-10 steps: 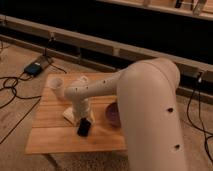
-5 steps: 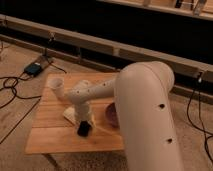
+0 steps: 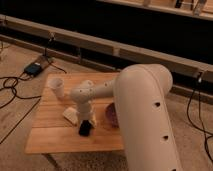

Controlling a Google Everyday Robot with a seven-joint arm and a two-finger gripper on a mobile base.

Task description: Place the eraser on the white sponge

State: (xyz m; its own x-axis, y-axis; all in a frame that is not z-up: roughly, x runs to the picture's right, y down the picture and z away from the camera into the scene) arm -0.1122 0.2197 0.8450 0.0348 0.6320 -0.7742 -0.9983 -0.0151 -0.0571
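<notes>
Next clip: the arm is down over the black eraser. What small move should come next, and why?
Probably a short lift and sideways shift of the end effector toward the white sponge, bringing the eraser along. The end effector sits right over the eraser, which lies on the table beside the sponge, not on it, so only a small hop is left.

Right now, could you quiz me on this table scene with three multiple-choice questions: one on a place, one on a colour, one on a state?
1. The eraser is: A on the white sponge; B beside it, under the gripper; C in the white cup.
2. The bowl is: A green; B purple; C yellow.
3. The cup is: A upright; B on its side; C upside down.
B: the sponge lies bare beside it. B: its rim shows purple. A: its mouth faces up.
</notes>
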